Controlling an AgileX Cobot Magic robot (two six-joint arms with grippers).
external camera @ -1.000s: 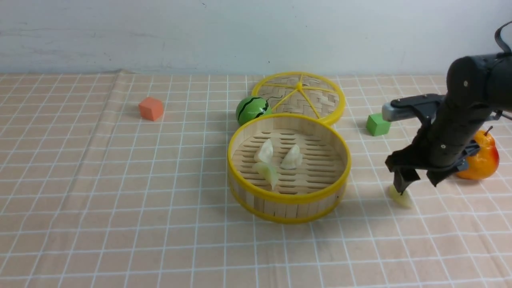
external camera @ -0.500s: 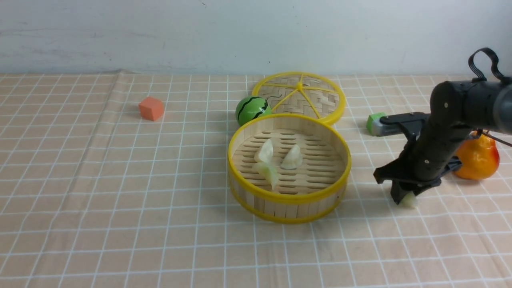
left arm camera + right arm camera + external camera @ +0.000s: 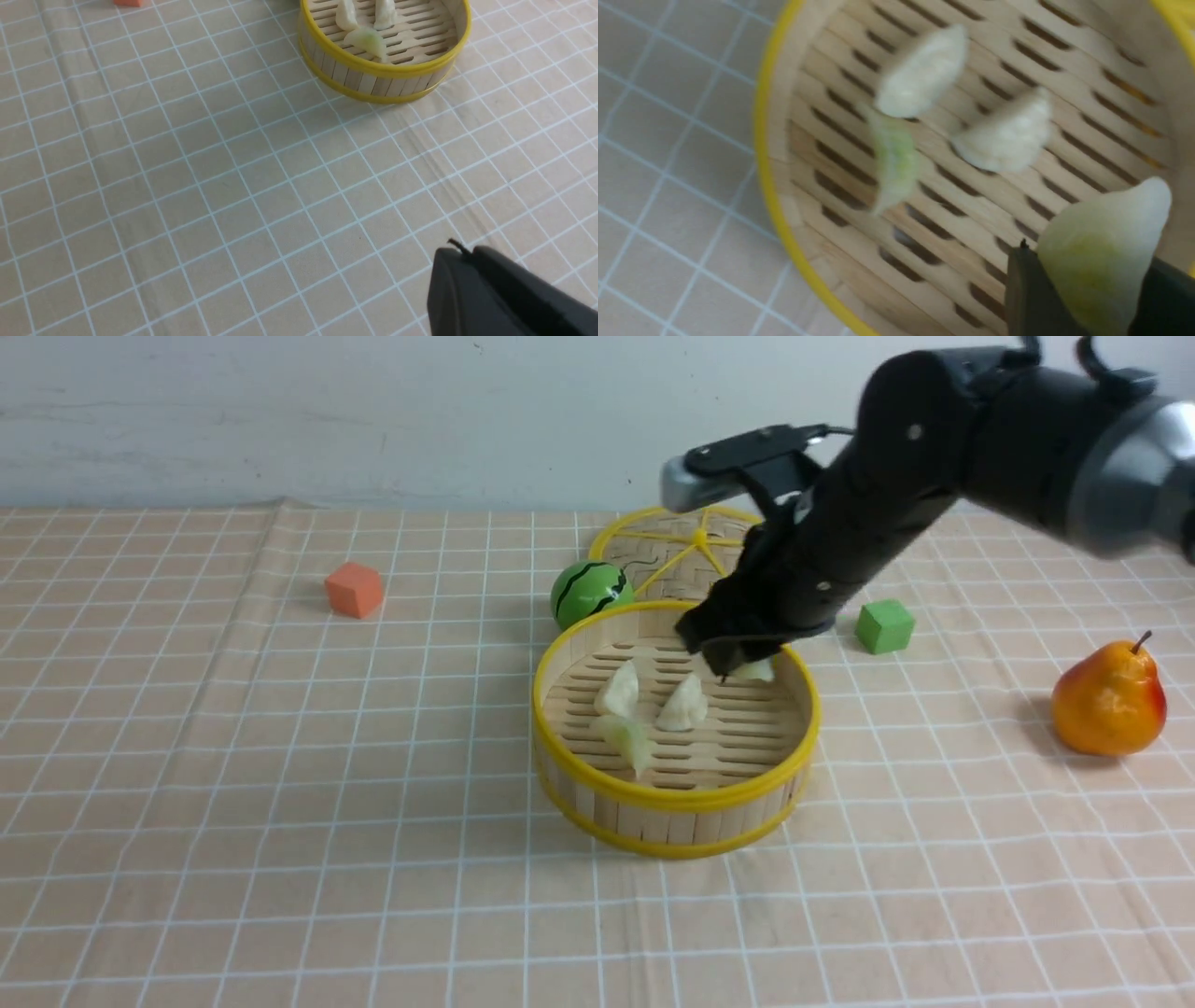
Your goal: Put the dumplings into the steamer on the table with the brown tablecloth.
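Front view, as we list it: tabletop (image 3: 980,896) under brown tablecloth (image 3: 280,803); steamer (image 3: 674,803) holding three dumplings (image 3: 683,705), two cream, one green. Our right hand (image 3: 738,665), above the steamer's far side, grips the fourth dumpling (image 3: 1101,247), unreleased; we judge one drop remains. Left hand (image 3: 504,294): nearly closed.

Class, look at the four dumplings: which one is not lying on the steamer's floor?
The pale green dumpling held by the right gripper above the steamer; the other three lie on its slats.
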